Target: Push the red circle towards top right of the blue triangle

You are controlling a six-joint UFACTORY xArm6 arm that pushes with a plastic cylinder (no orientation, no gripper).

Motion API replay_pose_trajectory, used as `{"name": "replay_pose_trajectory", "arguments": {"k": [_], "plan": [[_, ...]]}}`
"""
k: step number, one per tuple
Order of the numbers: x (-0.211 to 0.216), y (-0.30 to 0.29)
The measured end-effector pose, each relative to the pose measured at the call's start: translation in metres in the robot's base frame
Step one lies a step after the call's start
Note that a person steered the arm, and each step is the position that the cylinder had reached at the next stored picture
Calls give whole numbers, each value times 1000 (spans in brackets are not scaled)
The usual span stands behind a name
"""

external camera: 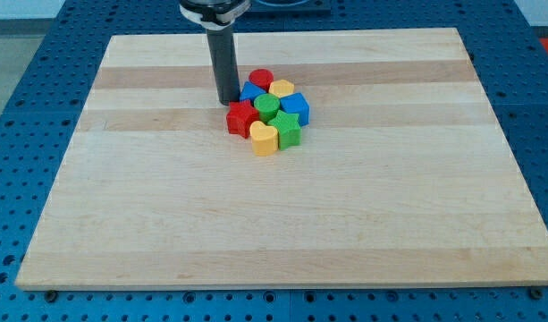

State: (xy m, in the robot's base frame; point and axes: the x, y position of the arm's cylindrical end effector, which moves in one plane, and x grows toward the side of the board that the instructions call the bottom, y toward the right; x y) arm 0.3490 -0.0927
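Observation:
The red circle (pixel 261 79) lies at the top of a tight cluster of blocks near the board's upper middle. The blue triangle (pixel 251 92) sits just below it and a little to its left, touching it. My tip (pixel 227 99) stands on the board at the cluster's left side, right next to the blue triangle and above the red star (pixel 241 117). The rod rises straight up from it.
The cluster also holds a yellow block (pixel 282 88), a blue cube (pixel 295 105), a green circle (pixel 266 108), a green star (pixel 288 129) and a yellow heart (pixel 264 139). The wooden board (pixel 282 224) lies on a blue perforated table.

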Motion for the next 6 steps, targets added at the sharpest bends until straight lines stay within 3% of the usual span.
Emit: {"name": "replay_pose_trajectory", "arguments": {"k": [1, 3, 4, 6], "plan": [[-16, -27], [-98, -16], [-98, 28], [-68, 31]]}}
